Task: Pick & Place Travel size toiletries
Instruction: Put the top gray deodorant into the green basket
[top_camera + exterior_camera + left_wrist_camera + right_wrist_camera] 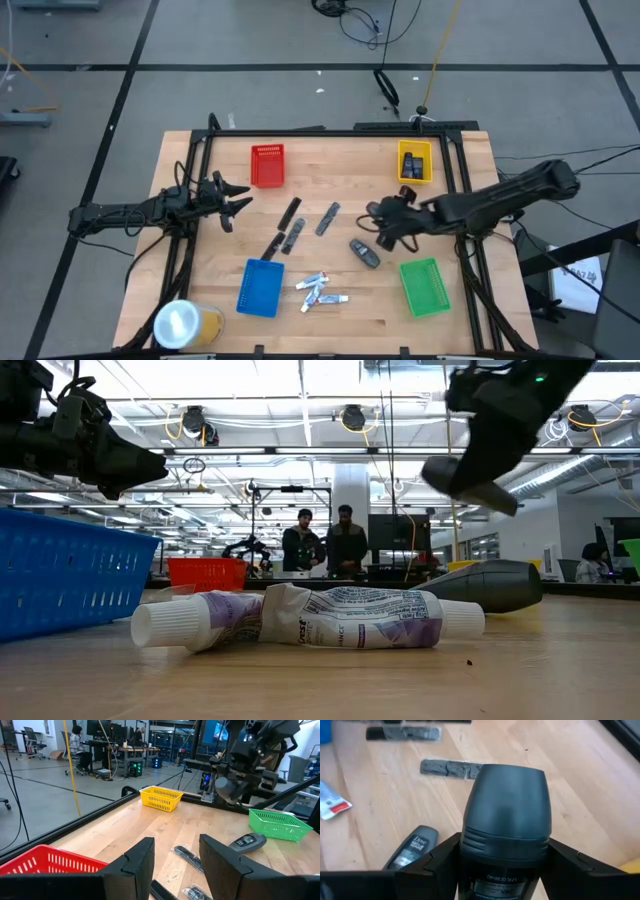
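Right gripper [502,865] jaws clamped on dark deodorant stick [506,820], held above tabletop [340,310] between yellow tray [415,162] and green tray [425,287]. Rigid, smooth, likely slippery; mid-body grip suits. Left gripper [232,198] near red tray [267,166], jaws apart.

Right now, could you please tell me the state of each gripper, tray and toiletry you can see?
Right gripper: shut on dark deodorant, held above the table.
Left gripper: open, empty, near red tray.
Second deodorant: lying flat on table.
White tubes: lying flat, crumpled.
Yellow tray: holds dark items.
Blue tray: empty.
Green tray: empty.
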